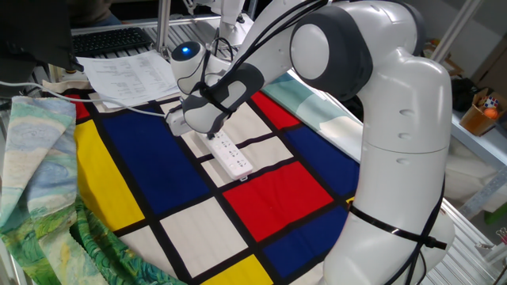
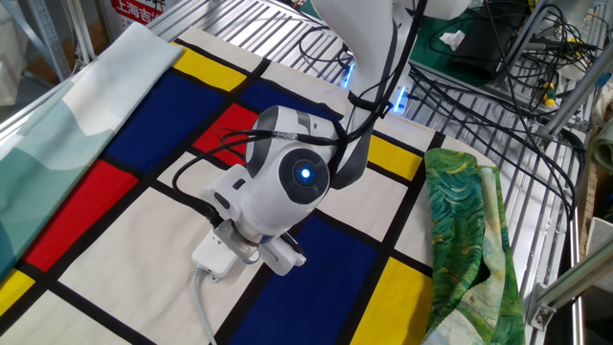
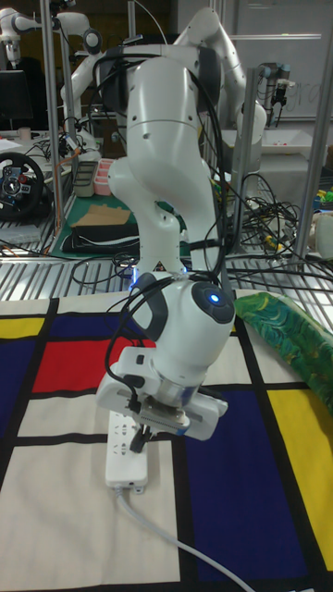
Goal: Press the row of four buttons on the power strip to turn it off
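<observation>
**Tool down on the strip's cable end; progress along the row unclear**

Power strip (image 1: 230, 153) lies flat on the checked cloth (image 1: 135, 166) covering the tabletop, on a white panel, cable running off toward the papers (image 1: 131, 75). Tool (image 1: 211, 135) sits low over the strip's cable end, tip at or touching the top face. Its fingers are closed. Buttons too small to read, so none can be confirmed as pressed. Judgement: pressing under way near one end; rest of the row toward the far end probably remains.
</observation>
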